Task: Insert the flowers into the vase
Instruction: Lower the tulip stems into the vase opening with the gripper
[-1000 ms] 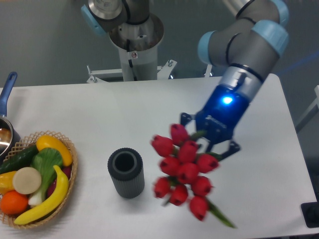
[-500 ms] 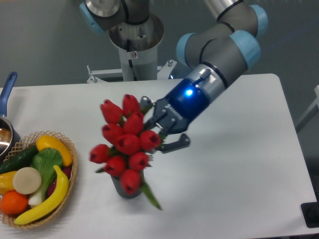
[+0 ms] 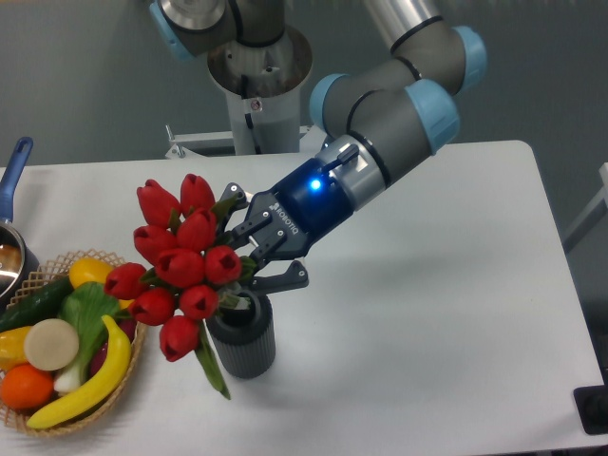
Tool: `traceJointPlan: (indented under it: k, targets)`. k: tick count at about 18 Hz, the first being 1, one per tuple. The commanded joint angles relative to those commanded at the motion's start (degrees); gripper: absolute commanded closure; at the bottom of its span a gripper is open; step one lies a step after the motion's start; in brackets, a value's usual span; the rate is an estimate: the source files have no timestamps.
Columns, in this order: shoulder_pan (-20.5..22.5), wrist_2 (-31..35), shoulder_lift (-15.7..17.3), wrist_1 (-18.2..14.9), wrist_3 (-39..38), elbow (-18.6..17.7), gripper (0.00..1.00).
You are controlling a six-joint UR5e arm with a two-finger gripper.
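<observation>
Currently clamped on the flowers (image 3: 178, 269) by the end effector (image 3: 249, 249), left of centre in the frame, directly above the vase (image 3: 242, 332). Tilted hard toward the left, red buds spilling out over the rim of the wicker basket (image 3: 133, 356), a green leaf tip hanging down past the vase's left side, outside the mouth. Stems visible below the blooms, right at the vase opening, but impossible to say whether any sit inside the mouth. Likely trouble: letting go at this slant, with the top-heavy bunch tipping out leftward; pressing down off-centre, catching the rim and toppling the small ribbed vase on the worktop (image 3: 446, 313).
</observation>
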Motion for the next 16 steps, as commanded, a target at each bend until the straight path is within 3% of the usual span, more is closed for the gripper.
traceJointPlan:
  k: [4,16]
  targets:
    - [0.09,-0.71,-0.53,0.00,0.71,-1.41,0.66]
    - [2.11,-0.71,-2.81,-0.09,12.92,-8.87,0.63]
